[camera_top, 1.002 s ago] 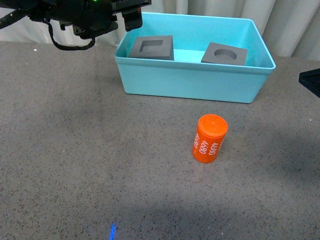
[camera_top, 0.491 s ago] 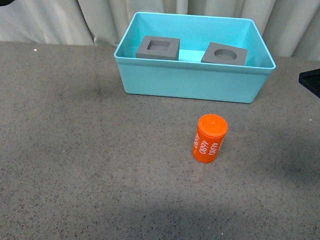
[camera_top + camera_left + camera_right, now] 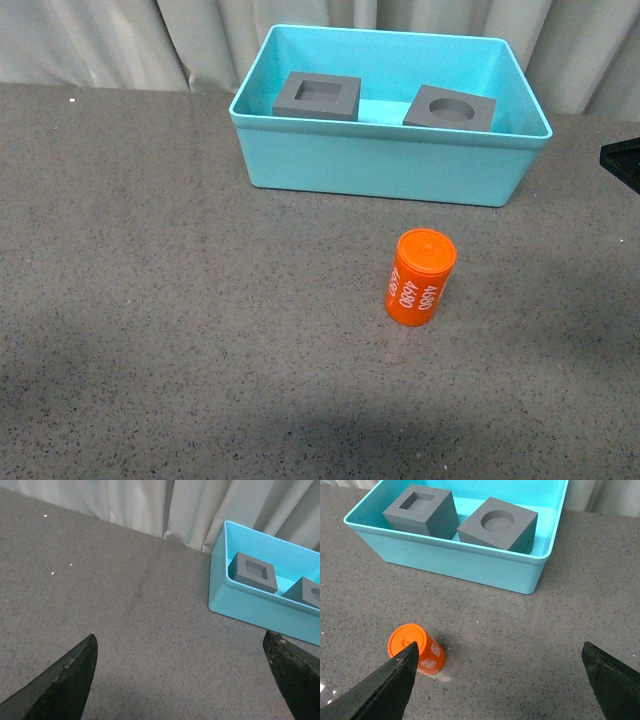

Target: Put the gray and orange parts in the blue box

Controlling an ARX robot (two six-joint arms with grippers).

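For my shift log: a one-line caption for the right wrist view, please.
Square-recess cube and round-recess cube in blue box; orange cylinder outside on table.

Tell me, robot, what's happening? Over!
Left gripper, right gripper open, empty. Gray square-recess cube, gray round-recess cube inside turquoise plastic bin. Small orange cylinder outside, upright on table. Nothing blocking.

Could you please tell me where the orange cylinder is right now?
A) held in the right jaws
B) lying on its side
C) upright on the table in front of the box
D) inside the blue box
C: the orange cylinder stands upright on the table, in front of the blue box, which holds only the square-recess cube and the round-recess cube.
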